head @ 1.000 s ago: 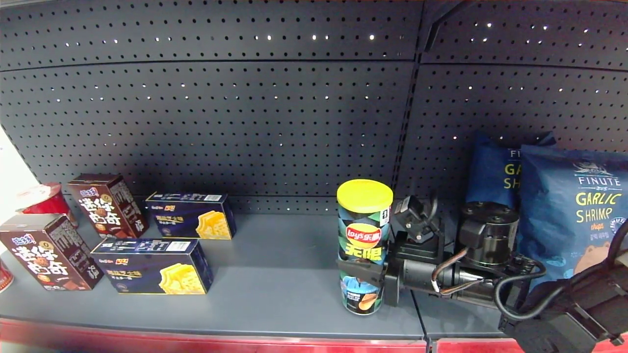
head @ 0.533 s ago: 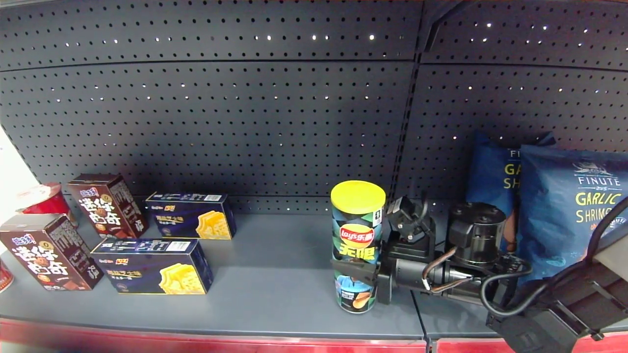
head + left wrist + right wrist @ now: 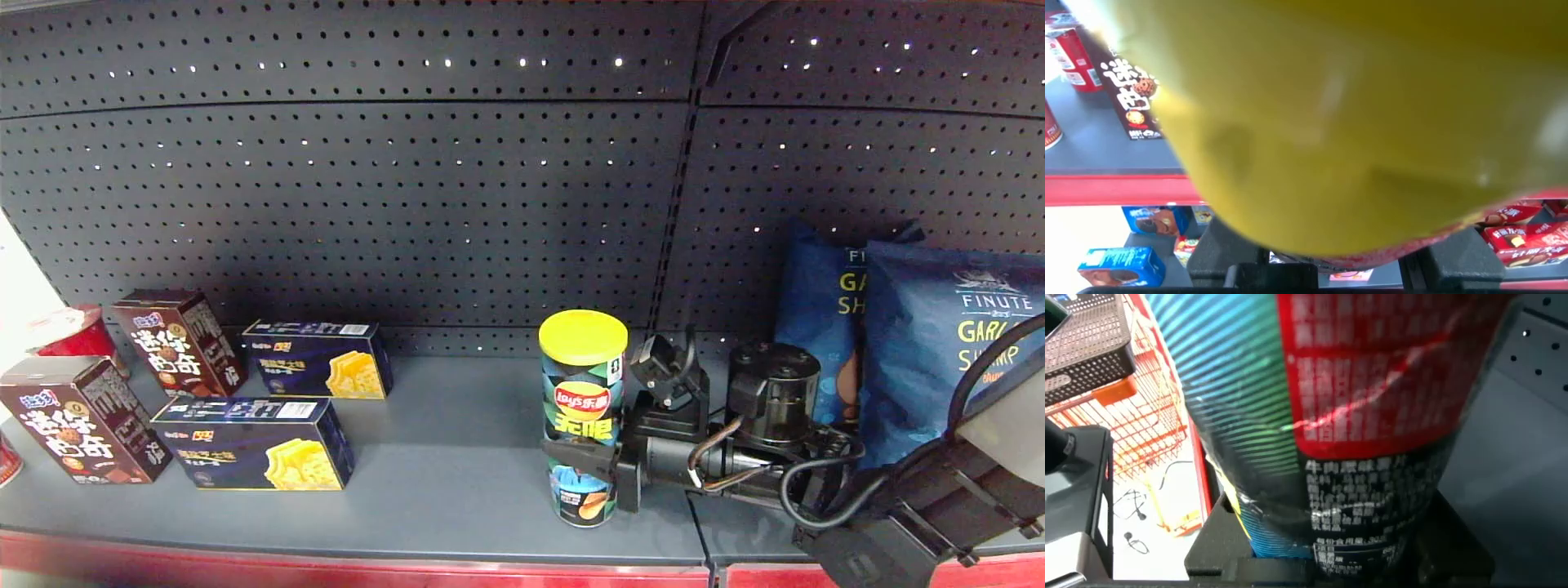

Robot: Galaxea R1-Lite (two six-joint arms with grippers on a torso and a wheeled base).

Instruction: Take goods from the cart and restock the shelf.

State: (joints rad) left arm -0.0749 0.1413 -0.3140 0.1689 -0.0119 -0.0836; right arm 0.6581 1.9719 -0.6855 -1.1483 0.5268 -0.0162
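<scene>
I am holding the chip can (image 3: 582,400) in the right hand (image 3: 584,459), which is clamping the tube's lower half from the side, below the red label and well under the yellow lid (image 3: 583,336). I am judging it to be light: a stiff paperboard tube with a slick printed skin, more likely to slip or dent than to strain the arm. The hold belongs on the round wall, low to mid body, never on the plastic lid, which could pop off. I am favouring a gentle squeeze, since the chips inside are fragile.

The can is standing upright over the front part of the shelf (image 3: 457,465), beside the seam between two bays. It is well apart from the navy boxes (image 3: 261,445) on the left and from the blue chip bags (image 3: 939,343) on the right. I cannot tell whether its base is touching the shelf.

A yellow package (image 3: 1331,122) is sitting close against the left wrist camera. I cannot tell whether the left hand (image 3: 1327,273) is gripping it.
</scene>
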